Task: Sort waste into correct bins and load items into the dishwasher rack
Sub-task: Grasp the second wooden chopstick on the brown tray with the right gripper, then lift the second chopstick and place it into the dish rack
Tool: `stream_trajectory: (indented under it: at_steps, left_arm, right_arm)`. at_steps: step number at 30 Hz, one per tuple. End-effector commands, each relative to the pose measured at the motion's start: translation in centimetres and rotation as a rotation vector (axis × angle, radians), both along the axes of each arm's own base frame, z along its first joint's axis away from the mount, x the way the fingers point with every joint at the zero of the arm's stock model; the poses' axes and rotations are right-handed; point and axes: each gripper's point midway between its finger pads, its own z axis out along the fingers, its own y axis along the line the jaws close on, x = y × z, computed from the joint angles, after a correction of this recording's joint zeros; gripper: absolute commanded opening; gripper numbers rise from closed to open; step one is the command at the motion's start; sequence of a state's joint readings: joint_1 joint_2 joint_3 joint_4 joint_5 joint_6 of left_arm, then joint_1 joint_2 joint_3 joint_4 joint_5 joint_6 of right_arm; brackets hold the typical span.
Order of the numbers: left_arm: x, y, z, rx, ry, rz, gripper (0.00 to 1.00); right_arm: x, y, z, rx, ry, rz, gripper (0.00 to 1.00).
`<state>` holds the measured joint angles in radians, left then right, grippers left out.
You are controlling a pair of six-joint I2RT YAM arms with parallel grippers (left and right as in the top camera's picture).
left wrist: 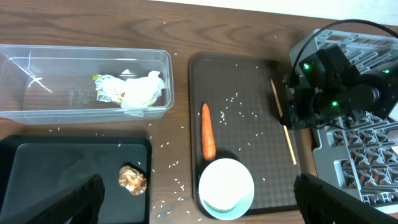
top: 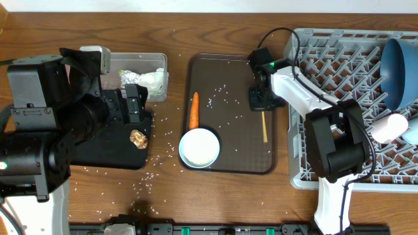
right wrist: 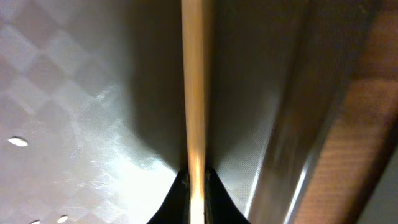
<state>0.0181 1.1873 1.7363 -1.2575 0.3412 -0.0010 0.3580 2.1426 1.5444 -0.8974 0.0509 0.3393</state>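
My right gripper (top: pixel 264 99) (right wrist: pixel 194 186) is shut on a wooden chopstick (top: pixel 264 127) (right wrist: pixel 194 87) lying on the brown serving tray (top: pixel 232 163). An orange carrot (top: pixel 194 109) (left wrist: pixel 208 132) and a white bowl (top: pixel 199 147) (left wrist: pixel 226 188) also lie on that tray. My left gripper (top: pixel 134 104) (left wrist: pixel 199 182) is open and empty above the black tray (top: pixel 104 158), which holds a brown food lump (top: pixel 138 138) (left wrist: pixel 132 179). The clear tub (top: pixel 140 60) (left wrist: pixel 62 93) holds foil, wrapper and tissue (left wrist: pixel 134 90). The grey rack (top: pixel 326 59) holds the dark-blue dish (top: pixel 398 72) and two cups (top: pixel 392 127).
Loose white rice (top: pixel 153 175) is scattered over the wooden table and the serving tray. The right arm's body (top: pixel 339 143) stretches over the rack's left edge. The table's front edge has dark hardware (top: pixel 196 228).
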Motion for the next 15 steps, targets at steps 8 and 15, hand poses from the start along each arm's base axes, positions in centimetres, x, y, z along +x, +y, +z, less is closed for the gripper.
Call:
stream_trajectory:
  at_steps: [8,15]
  left_arm:
    - [0.0,-0.1,0.2,-0.006,-0.002,-0.004,0.98]
    - [0.0,-0.1,0.2,-0.006,-0.002,-0.005,0.98]
  right_arm:
    - [1.6,1.8,9.5,0.141,-0.154,0.079,0.01]
    - [0.9,-3.1,19.8,0.131,-0.374,0.067,0.01]
